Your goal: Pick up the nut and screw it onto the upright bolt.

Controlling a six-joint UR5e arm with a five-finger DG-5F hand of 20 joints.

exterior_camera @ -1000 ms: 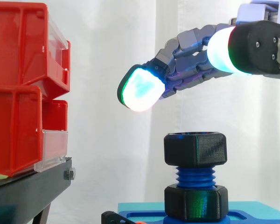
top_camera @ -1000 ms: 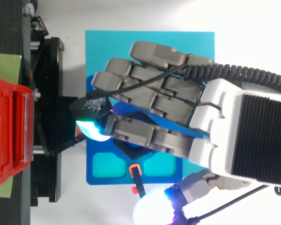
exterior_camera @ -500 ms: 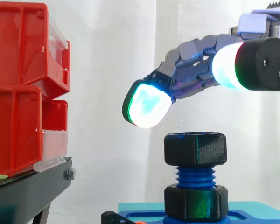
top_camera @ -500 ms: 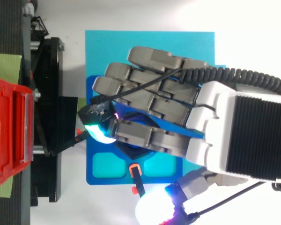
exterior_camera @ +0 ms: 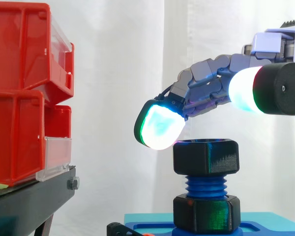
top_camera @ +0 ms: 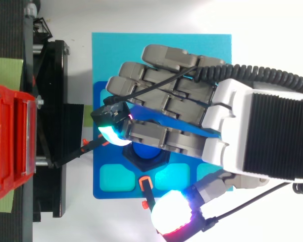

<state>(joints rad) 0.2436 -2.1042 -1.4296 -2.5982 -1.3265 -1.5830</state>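
Note:
A black hex nut (exterior_camera: 205, 156) sits on top of the upright blue threaded bolt (exterior_camera: 205, 186). A second black nut (exterior_camera: 206, 214) rests at the bolt's foot on the blue fixture (exterior_camera: 265, 227). My hand (exterior_camera: 206, 83) reaches in from the right, open, with gently bent fingers holding nothing. One glowing fingertip (exterior_camera: 160, 125) hangs just above the upper nut's left top edge. The thumb pad (exterior_camera: 246, 91) stays higher, to the right. From above, the hand (top_camera: 227, 131) covers most of the fixture, and the bolt's top (top_camera: 144, 150) and the nut's rim (top_camera: 141, 162) peek out below the fingers.
Stacked red bins (exterior_camera: 19, 93) stand on a black stand (exterior_camera: 29, 201) at the left. The fixture lies on a teal plate (top_camera: 161, 43). A small orange-tipped clip (top_camera: 145, 182) lies at the fixture's near edge. A white curtain hangs behind.
The hand has dropped and drawn back to the right. Its glowing fingertip has gone from well above the nut to just over its top left edge. The nut has not moved.

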